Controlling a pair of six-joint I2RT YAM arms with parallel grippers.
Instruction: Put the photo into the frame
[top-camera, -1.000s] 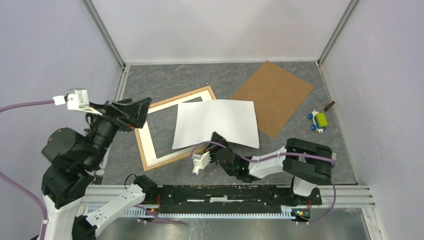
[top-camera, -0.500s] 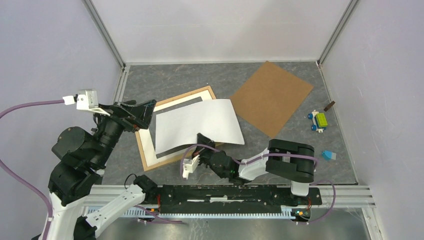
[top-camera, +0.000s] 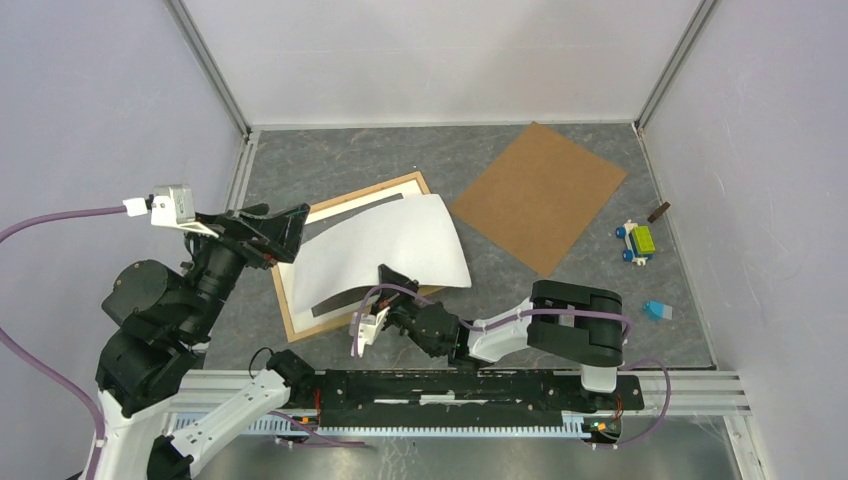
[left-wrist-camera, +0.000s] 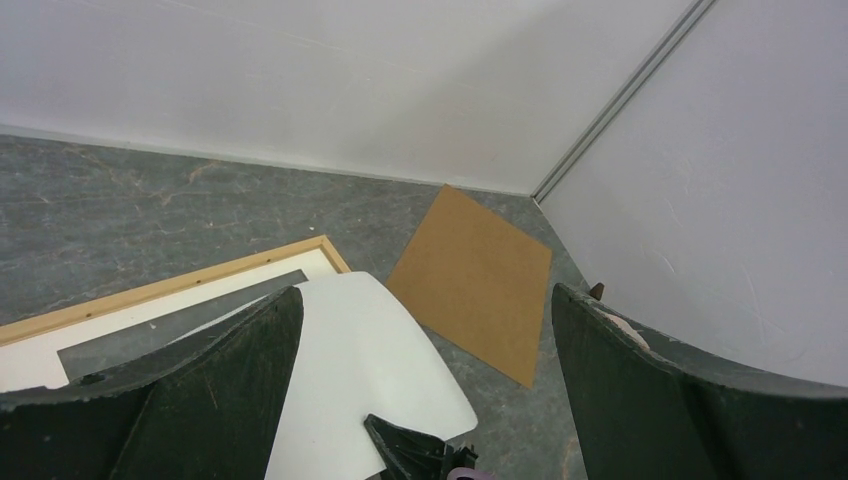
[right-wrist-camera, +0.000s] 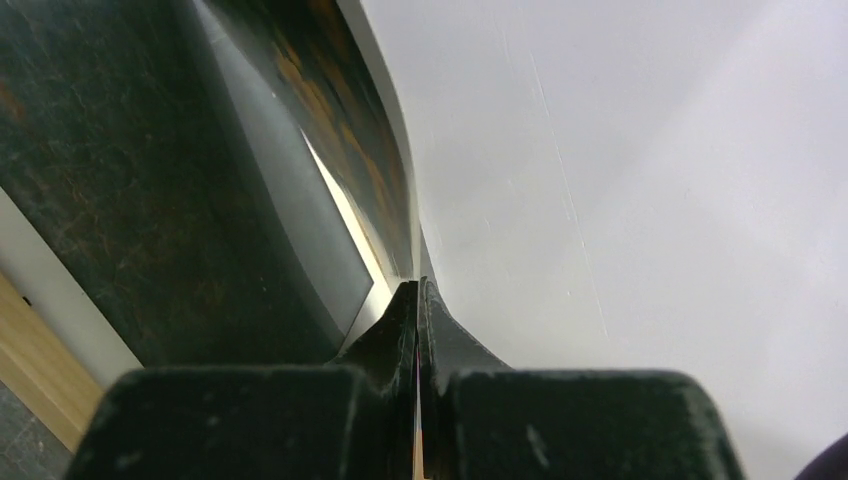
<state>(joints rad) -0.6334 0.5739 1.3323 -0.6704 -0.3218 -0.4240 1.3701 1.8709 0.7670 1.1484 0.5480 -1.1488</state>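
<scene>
The photo shows its white back, arching up over the frame, a thin light-wood rectangle with a white mat inside. My right gripper is shut on the photo's near edge. In the right wrist view the jaws pinch the sheet: white back to the right, dark printed side with orange to the left, frame wood below. My left gripper hangs open at the frame's left side, holding nothing. Its view shows the photo and the frame beneath.
A brown backing board lies at the back right, also in the left wrist view. A small toy car, a blue piece and a dark brown bit sit near the right wall. Enclosure walls surround the floor.
My right gripper has carried the photo leftward over the frame, and the sheet now bows upward. The left gripper has shifted slightly, staying open.
</scene>
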